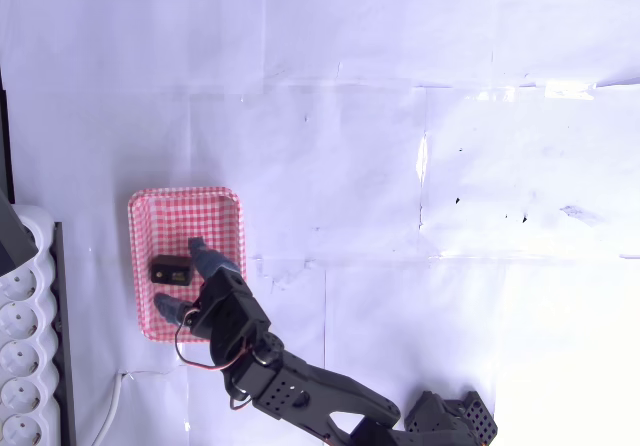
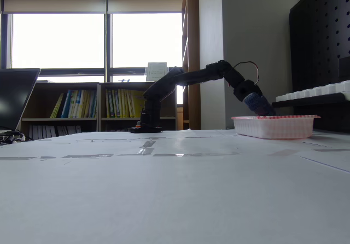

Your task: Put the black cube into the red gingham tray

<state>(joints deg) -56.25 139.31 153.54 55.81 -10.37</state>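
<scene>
The red gingham tray (image 1: pixel 187 206) lies at the left of the white table in the overhead view. The black cube (image 1: pixel 170 269) rests on the tray's floor, a small pale mark on its top face. My gripper (image 1: pixel 186 282) is open over the tray, one blue-tipped finger (image 1: pixel 205 257) just right of the cube and the other (image 1: pixel 168 310) near the tray's lower edge. The cube sits near the fingertips, not clamped. In the fixed view the gripper (image 2: pixel 261 107) dips into the tray (image 2: pixel 273 127), whose wall hides the cube.
A white power strip (image 1: pixel 24 366) stands left of the tray beside a dark strip, with a white cable (image 1: pixel 113 398) below it. The arm's base (image 1: pixel 440 421) is at the bottom edge. A black pegboard (image 2: pixel 322 52) rises behind the tray.
</scene>
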